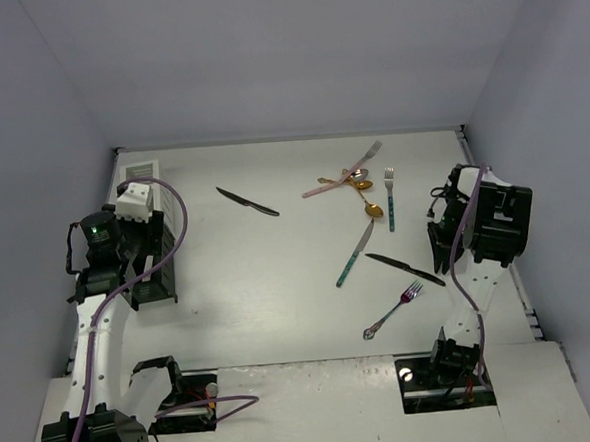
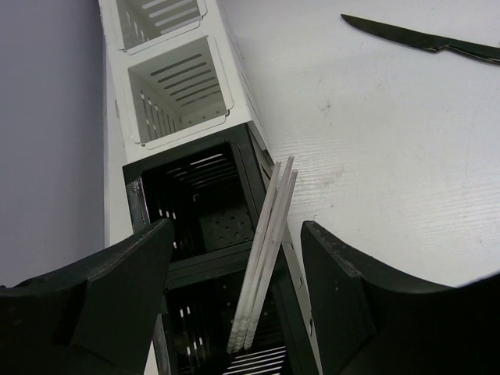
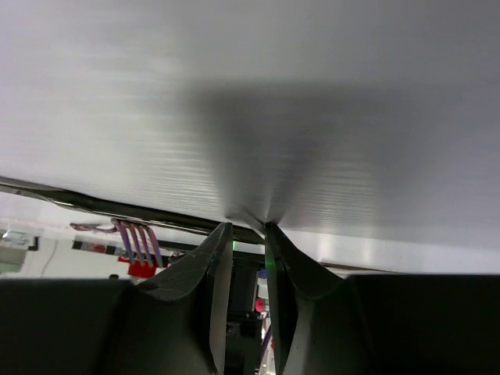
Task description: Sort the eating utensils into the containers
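Observation:
My left gripper [image 1: 145,258] [image 2: 237,226] is open above the black caddy [image 1: 166,279] [image 2: 137,205]. Three white chopsticks [image 2: 266,250] lean in a compartment, between the fingers and untouched. The white caddy [image 1: 137,173] [image 2: 178,131] adjoins it behind. My right gripper [image 1: 438,257] [image 3: 248,225] hangs at the right above a black knife [image 1: 406,269]; its fingers stand close together with a slim gap, and the knife shows between them. On the table lie another black knife [image 1: 248,203] [image 2: 422,39], a teal knife [image 1: 352,258], a teal fork [image 1: 390,205], gold spoons [image 1: 373,211] and forks [image 1: 348,181], and a pinkish fork [image 1: 393,312].
Grey walls close the table at the back, left and right. The two arm bases [image 1: 445,372] sit at the near edge, with purple cables looping along both arms. The right wrist view shows bare white table, its edge, a black knife, the tines of a fork and the base area.

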`<action>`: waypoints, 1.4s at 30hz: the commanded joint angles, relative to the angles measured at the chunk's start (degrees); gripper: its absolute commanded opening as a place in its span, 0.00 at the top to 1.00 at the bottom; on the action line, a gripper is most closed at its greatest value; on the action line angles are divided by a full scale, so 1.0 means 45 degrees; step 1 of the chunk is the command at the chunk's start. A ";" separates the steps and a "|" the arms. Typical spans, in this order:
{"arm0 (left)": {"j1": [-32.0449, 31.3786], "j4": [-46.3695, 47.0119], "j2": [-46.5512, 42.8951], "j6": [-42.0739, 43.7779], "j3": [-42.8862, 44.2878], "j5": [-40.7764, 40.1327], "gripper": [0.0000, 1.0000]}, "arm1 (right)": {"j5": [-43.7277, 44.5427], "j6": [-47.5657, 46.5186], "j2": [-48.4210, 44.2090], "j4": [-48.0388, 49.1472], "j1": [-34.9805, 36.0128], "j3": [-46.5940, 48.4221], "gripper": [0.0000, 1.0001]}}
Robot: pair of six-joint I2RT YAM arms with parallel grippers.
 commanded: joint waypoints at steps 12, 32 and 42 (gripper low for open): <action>0.0004 0.0673 -0.0278 -0.0097 0.0369 -0.0223 0.38 | 0.3019 0.0820 -0.0979 0.2922 0.0865 -0.1033 0.98; 0.0004 0.0052 -0.0094 -0.0041 0.0911 -0.0091 0.35 | 0.1632 -0.1303 -0.2296 0.3094 0.1745 0.2297 1.00; -0.0016 -0.0576 0.0096 -0.0278 0.1554 0.1659 0.23 | -0.0057 -0.2369 -0.2685 0.2030 0.2691 0.5466 1.00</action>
